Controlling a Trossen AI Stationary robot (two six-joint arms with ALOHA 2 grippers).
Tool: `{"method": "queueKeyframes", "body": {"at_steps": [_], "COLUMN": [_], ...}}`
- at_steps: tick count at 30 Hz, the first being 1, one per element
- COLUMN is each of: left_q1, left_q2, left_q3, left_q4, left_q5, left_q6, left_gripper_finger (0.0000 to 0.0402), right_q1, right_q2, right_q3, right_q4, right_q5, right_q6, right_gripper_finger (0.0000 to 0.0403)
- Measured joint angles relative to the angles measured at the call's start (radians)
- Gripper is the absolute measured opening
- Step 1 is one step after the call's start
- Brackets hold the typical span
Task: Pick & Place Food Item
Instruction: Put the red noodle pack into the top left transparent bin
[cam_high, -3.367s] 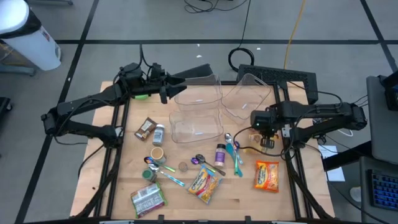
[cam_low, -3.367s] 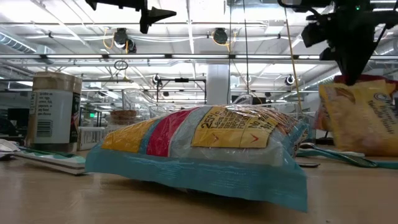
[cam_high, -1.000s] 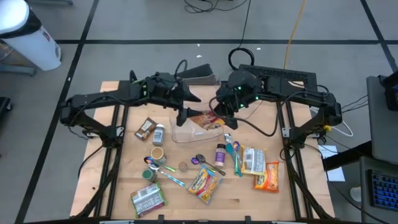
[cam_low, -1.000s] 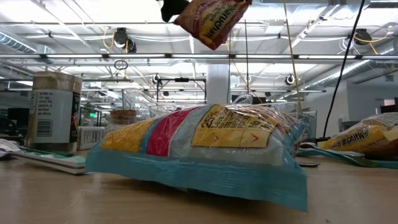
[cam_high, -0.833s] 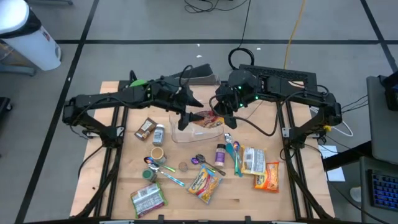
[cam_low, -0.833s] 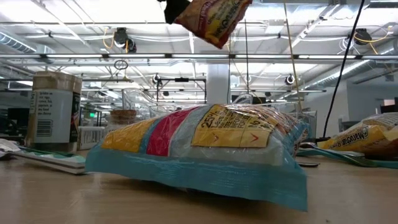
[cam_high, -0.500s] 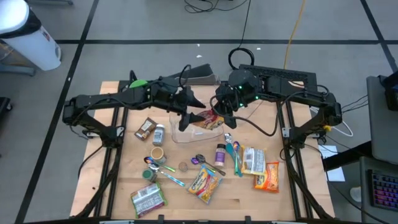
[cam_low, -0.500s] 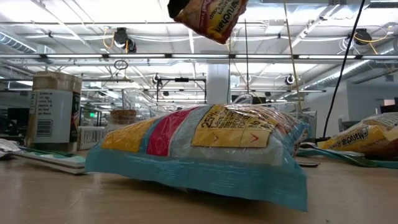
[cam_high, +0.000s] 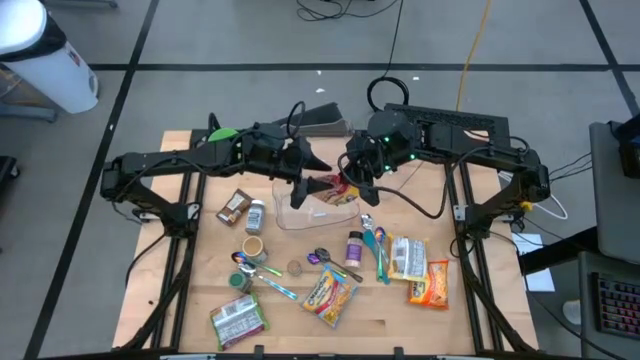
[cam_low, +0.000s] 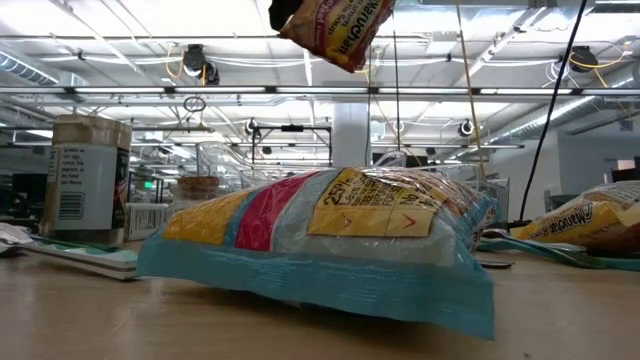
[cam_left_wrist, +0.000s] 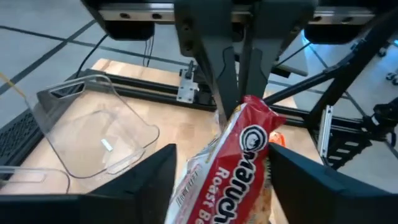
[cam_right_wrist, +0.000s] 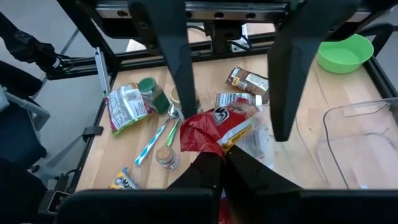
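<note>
A red ramen pack (cam_high: 326, 190) hangs in the air over a clear bin (cam_high: 318, 210) at the table's middle. My right gripper (cam_high: 348, 178) is shut on it; the pack also shows at the top of the low view (cam_low: 338, 25). My left gripper (cam_high: 306, 186) is open just left of the pack. In the left wrist view (cam_left_wrist: 230, 180) its fingers stand on either side of the pack (cam_left_wrist: 239, 155). I cannot tell whether they touch it. The right wrist view shows these open fingers (cam_right_wrist: 174, 59) beyond the pack (cam_right_wrist: 214, 127). My right gripper pinches one end of the pack (cam_left_wrist: 244, 104) between its two shut fingers (cam_left_wrist: 227, 68). The fingers slant down from the table's right. The pack hangs tilted below them, clear of the bin and the table.
More clear bins stand at the far side (cam_high: 400, 150). A green bowl (cam_high: 225, 133) is at the far left. Packs (cam_high: 330, 293), spoons, small jars (cam_high: 254, 215) and two orange packs (cam_high: 428, 282) lie on the near half. A pack (cam_low: 320, 240) fills the low view.
My left gripper has moved a little toward the table's right, closer to the hanging pack. The pack has been lifted in my right gripper and carried to the table's middle.
</note>
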Motion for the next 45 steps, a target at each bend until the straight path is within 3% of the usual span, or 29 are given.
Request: {"method": "queueKeyframes", "body": {"at_steps": [16,21,34,45], "left_q1": [-0.001,0.0,0.009,0.093], "left_q2": [0.0,-0.001,-0.001,-0.128], "left_q3": [0.0,0.0,0.0,-0.001], "left_q4": [0.003,0.008,0.009,0.04], "left_q5": [0.0,-0.001,-0.003,-0.007], "left_q6": [0.031,0.034,0.048,0.046], "left_gripper_finger": [0.0009,0.0005,0.0003,0.0002], "right_q1": [0.002,0.002,-0.006,-0.013], "right_q2": [0.0,-0.017,-0.097,-0.19], "right_q3": [0.0,0.0,0.0,-0.004], "right_q4": [0.0,-0.004,-0.002,-0.011], "right_q5": [0.001,0.002,0.061,0.241], "right_q6": [-0.006,-0.02,-0.026,-0.055], "right_gripper_finger": [0.0001,0.0028,0.0173,0.0188]}}
